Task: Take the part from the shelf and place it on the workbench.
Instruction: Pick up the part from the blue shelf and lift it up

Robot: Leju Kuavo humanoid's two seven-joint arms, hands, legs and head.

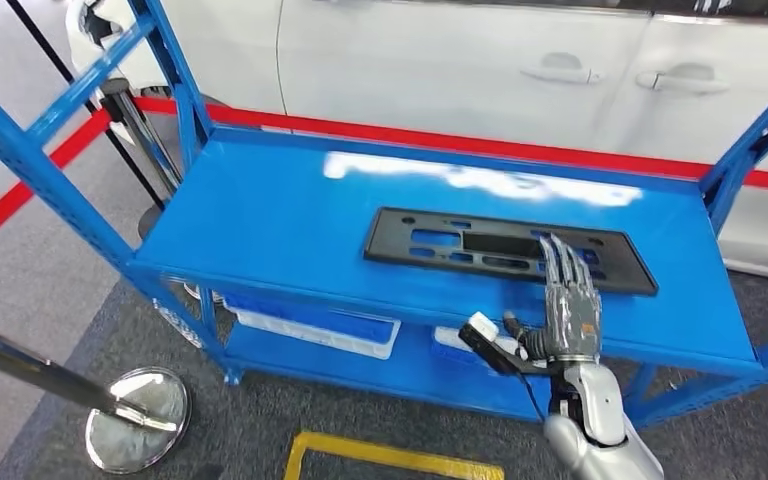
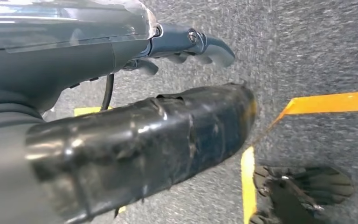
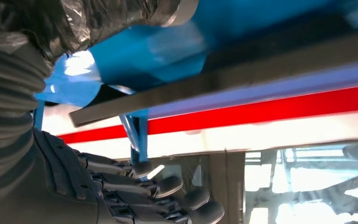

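One flat part (image 1: 508,250) lies on the shelf (image 1: 260,215); our right hand (image 1: 570,305), fingers spread and empty above it, should settle squarely before closing.

Blue metal shelf (image 1: 260,215), top deck glossy, white glare streak toward 12 o'clock edge. Black flat part (image 1: 440,245) with rectangular cutouts rests tilted on deck, near edge raised, toward 3 o'clock of deck centre, long side parallel to front edge. Lower deck (image 1: 410,372) below, carries two white-and-blue items, one at 9 o'clock side (image 1: 315,328), other toward 3 o'clock, largely hidden. Shelf stands on grey carpet (image 1: 250,420); yellow tape outline (image 1: 380,458) on carpet at 6 o'clock.
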